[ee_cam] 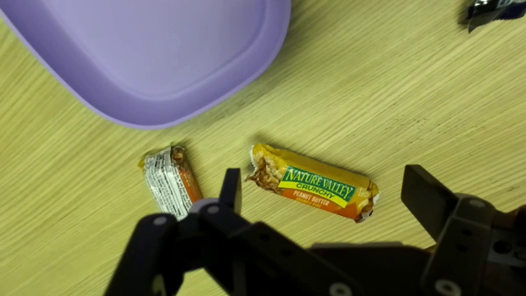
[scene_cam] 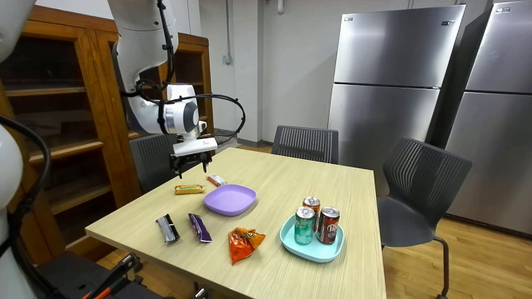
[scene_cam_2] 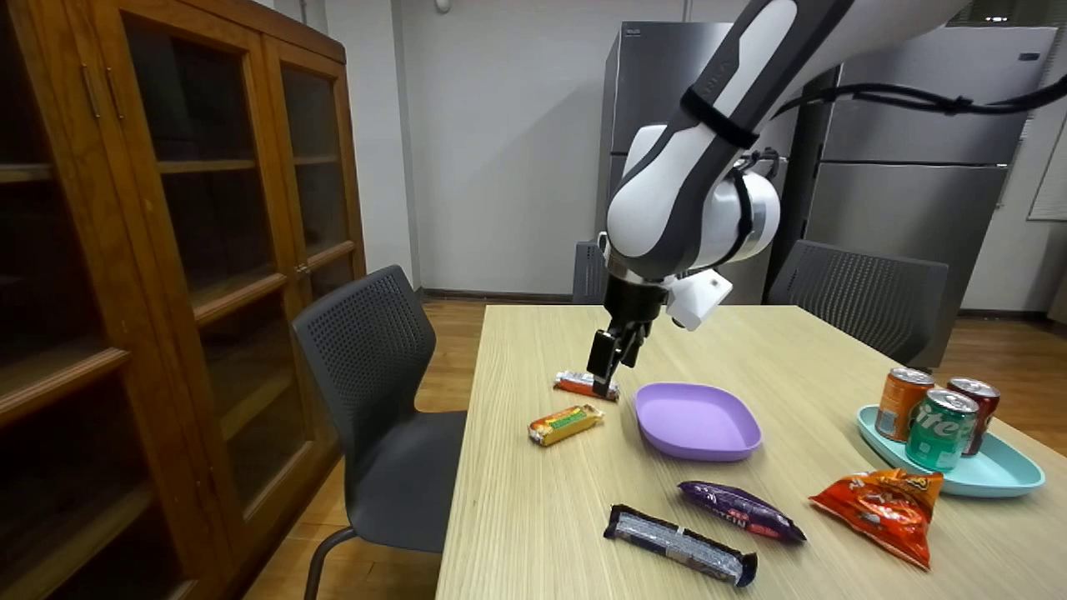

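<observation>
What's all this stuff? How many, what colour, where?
Table: 1, tan, on brown floor
Purple plate: 1, purple, on table
Blue plate: 1, light blue, on table
Cans: 3; green, orange, dark red; on blue plate
Yellow bar: 1, yellow, on table
White bar: 1, white and orange, on table
Purple bar: 1, purple, on table
Black bar: 1, black and silver, on table
Chip bag: 1, orange, on table
Chairs: 3, dark grey, around table
Fridges: 2, silver, behind two chairs
Cabinet: 1, brown, beyond one chair
Wall: 1, whitish, behind fridges
Robot arm: 1, mostly white, over table
Cables: several, black, along arm
Gripper: 1, black, open, near yellow bar
</observation>
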Motion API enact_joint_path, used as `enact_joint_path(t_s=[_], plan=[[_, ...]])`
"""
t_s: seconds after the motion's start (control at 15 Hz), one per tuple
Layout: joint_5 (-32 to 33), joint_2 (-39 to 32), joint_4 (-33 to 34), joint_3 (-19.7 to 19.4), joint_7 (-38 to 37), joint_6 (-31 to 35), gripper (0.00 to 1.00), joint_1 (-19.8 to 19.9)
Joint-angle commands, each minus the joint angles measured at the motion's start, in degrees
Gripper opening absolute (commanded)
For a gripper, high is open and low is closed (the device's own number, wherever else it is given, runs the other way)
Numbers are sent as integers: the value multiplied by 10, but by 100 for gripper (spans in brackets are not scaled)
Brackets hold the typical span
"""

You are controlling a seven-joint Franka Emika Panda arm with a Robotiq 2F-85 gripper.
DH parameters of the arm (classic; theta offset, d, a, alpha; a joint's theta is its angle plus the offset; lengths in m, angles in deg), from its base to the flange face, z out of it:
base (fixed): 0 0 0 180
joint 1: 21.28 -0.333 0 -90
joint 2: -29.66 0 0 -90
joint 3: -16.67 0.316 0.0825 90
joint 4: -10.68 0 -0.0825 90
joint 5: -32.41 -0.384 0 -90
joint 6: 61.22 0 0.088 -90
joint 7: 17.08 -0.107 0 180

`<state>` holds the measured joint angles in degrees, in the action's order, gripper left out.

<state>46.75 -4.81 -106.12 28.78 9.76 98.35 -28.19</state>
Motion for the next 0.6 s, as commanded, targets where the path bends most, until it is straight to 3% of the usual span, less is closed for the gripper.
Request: enact_joint_path(t_s=[0.0, 0.13, 0.2, 0.53], plan=[[20, -48, 82, -3, 16, -37, 100, -9], [22, -68, 112, -1, 20, -52, 100, -9], [14, -43, 66, 2, 5, -22, 100, -2], [14, -53, 73, 2, 6, -23, 100, -2]])
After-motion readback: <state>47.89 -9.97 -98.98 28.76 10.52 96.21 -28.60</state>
